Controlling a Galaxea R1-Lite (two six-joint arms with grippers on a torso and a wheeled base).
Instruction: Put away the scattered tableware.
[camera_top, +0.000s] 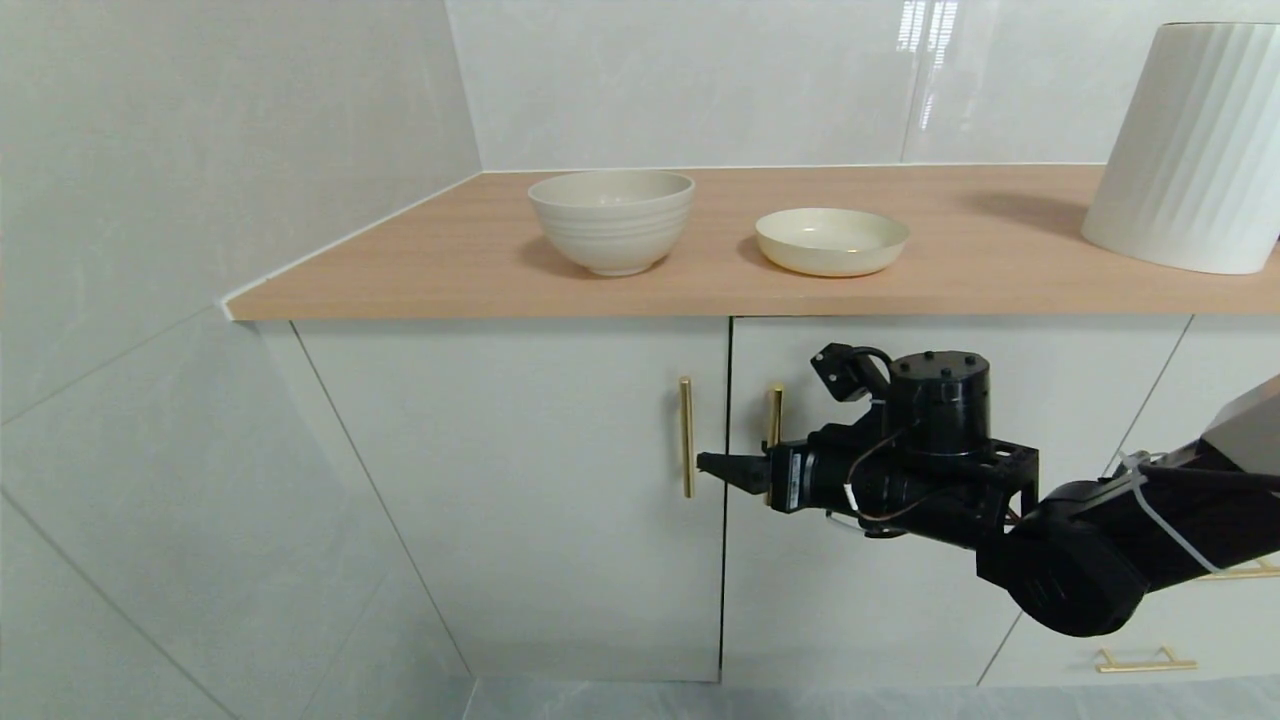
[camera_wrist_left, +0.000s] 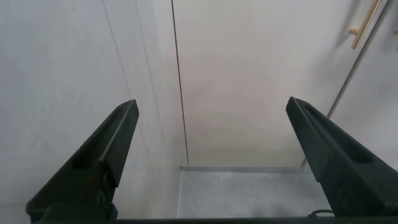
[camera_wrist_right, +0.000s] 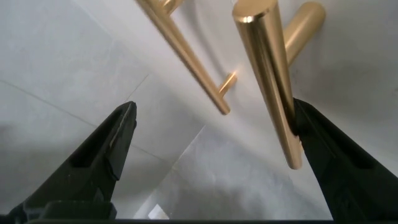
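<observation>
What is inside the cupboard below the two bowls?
The inside is hidden: the left door and right door are shut. Only white fronts, the left handle and right handle show; the right gripper, fingers open, sits at the right handle.

a wood-grain countertop (camera_top: 450, 270) runs wall to wall. below the countertop stands a white cabinet (camera_top: 520, 500) whose doors meet at a dark seam, with a vertical gold bar handle (camera_top: 686, 437) beside it. glossy white wall tiles (camera_top: 200, 150) rise behind and left of the countertop, catching a bright reflection (camera_top: 930, 40) above it. a grey floor (camera_top: 700, 700) lies far below the countertop.
</observation>
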